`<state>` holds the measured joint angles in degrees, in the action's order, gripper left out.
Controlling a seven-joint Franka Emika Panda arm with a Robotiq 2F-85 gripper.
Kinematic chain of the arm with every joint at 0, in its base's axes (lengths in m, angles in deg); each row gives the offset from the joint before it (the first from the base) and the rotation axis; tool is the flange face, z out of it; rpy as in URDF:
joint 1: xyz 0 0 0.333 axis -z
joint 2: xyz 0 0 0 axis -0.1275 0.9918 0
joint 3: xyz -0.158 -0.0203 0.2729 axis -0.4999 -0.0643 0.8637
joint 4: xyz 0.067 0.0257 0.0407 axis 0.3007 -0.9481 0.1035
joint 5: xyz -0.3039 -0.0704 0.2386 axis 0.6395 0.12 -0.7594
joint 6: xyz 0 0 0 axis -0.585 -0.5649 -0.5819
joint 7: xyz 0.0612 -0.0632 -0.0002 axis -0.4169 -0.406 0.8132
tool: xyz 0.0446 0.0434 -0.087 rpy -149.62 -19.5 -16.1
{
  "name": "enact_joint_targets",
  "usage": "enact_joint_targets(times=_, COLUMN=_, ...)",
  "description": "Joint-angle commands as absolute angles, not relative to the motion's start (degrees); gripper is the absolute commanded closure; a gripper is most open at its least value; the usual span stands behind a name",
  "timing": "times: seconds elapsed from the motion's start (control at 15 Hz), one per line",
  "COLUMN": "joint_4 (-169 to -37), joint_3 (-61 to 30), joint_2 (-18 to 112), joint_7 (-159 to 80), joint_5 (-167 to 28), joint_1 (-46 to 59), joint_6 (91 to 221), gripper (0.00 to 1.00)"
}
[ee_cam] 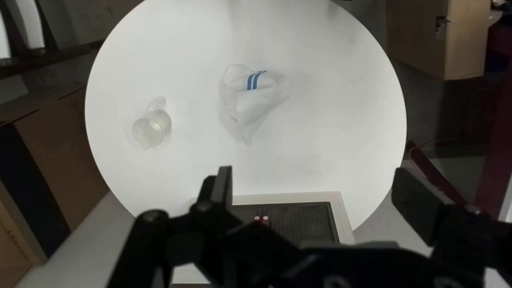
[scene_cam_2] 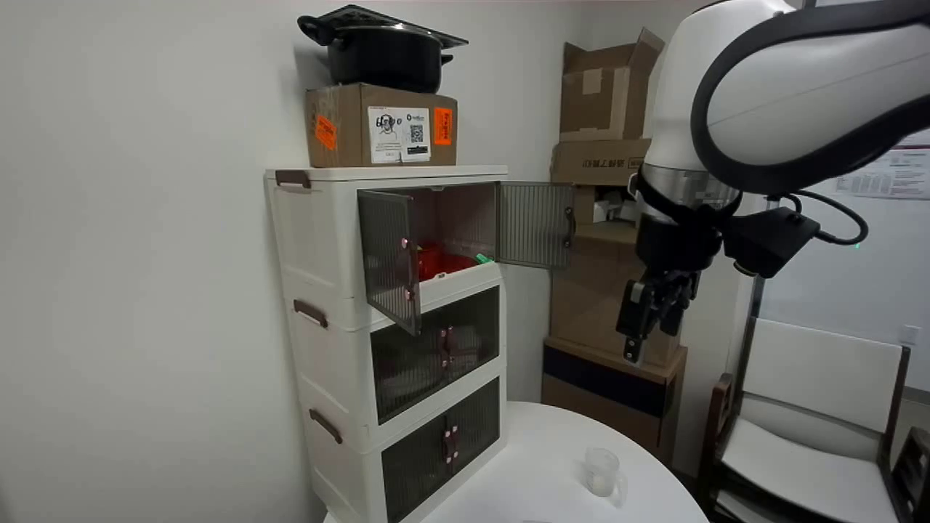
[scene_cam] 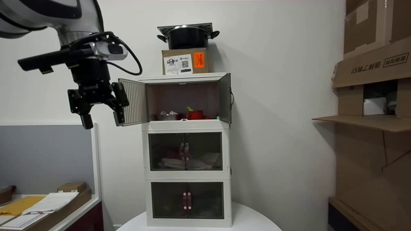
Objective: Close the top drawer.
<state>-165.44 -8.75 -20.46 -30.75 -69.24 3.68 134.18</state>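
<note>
The top drawer [scene_cam: 183, 99] is the uppermost compartment of a small white cabinet, and it also shows in an exterior view [scene_cam_2: 465, 218]. Both its clear-panelled doors stand swung outward: a door [scene_cam: 134, 102] on the left and a door [scene_cam: 225, 98] on the right. The same doors show in an exterior view, the nearer door [scene_cam_2: 389, 254] and the farther door [scene_cam_2: 534, 225]. Red items [scene_cam: 195, 115] lie inside. My gripper [scene_cam: 102, 121] is open and empty, in front of the cabinet and apart from the doors [scene_cam_2: 652, 338]. The top drawer is out of the wrist view [ee_cam: 316, 188].
The middle compartment [scene_cam: 185, 151] and lowest compartment [scene_cam: 187, 200] are shut. A cardboard box [scene_cam_2: 381, 127] and black pot [scene_cam_2: 385, 58] stand on top. A clear cup [scene_cam_2: 601, 472] and white plastic bag [ee_cam: 254, 98] are on the round white table [ee_cam: 320, 132]. Cardboard boxes [scene_cam: 372, 160] stand to one side.
</note>
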Motion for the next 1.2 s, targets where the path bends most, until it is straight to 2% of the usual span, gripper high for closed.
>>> enact_joint_targets(times=0.0, joint_4=-161.9, joint_3=-10.4, joint_2=-18.8, joint_7=-30.3, joint_5=-69.0, joint_1=4.0, joint_6=134.9, gripper=0.00)
enact_joint_targets(times=0.27, joint_4=-152.1, joint_3=-11.6, joint_2=-12.8, joint_7=-30.0, joint_5=-70.1, joint_1=3.9, joint_6=132.8, gripper=0.00)
enact_joint_targets(times=0.53, joint_4=-140.9, joint_3=-9.0, joint_2=-5.2, joint_7=-32.2, joint_5=-73.5, joint_1=1.8, joint_6=131.8, gripper=0.00)
enact_joint_targets(times=1.13, joint_4=-120.4, joint_3=2.3, joint_2=13.3, joint_7=-45.2, joint_5=-71.1, joint_1=0.6, joint_6=131.9, gripper=0.00)
